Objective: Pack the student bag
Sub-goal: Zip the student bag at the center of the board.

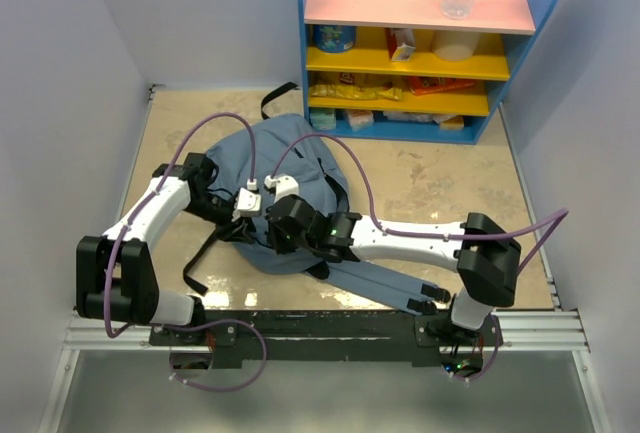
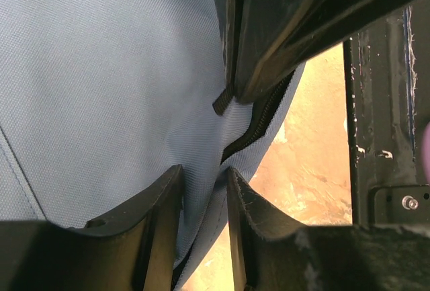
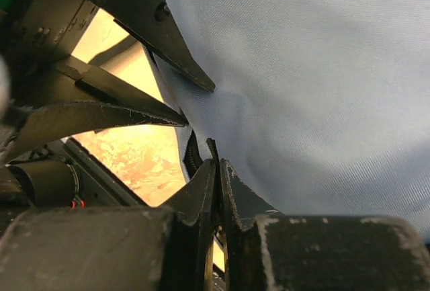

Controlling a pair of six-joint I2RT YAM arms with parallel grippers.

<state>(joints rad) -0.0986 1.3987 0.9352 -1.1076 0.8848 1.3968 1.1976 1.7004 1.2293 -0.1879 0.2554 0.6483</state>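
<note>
The student bag point(image 1: 290, 153), grey-blue and rounded, lies in the middle of the table, and both grippers meet at its near edge. My left gripper point(image 2: 203, 177) has a fold of the bag's fabric point(image 2: 134, 89) between its part-open fingers, next to the black zipper point(image 2: 259, 126). Seen from above, the left gripper point(image 1: 255, 215) is just left of the right gripper point(image 1: 275, 223). My right gripper point(image 3: 217, 163) is shut on the thin black zipper pull point(image 3: 212, 148), which also shows as a small tab point(image 2: 222, 101) in the left wrist view.
A blue shelf unit point(image 1: 420, 53) with pink and yellow boards, bottles and packets stands at the back right. The bag's padded shoulder straps point(image 1: 390, 288) trail toward the right arm's base. Black webbing point(image 1: 280, 98) lies behind the bag. A metal rail point(image 1: 330, 328) runs along the near edge.
</note>
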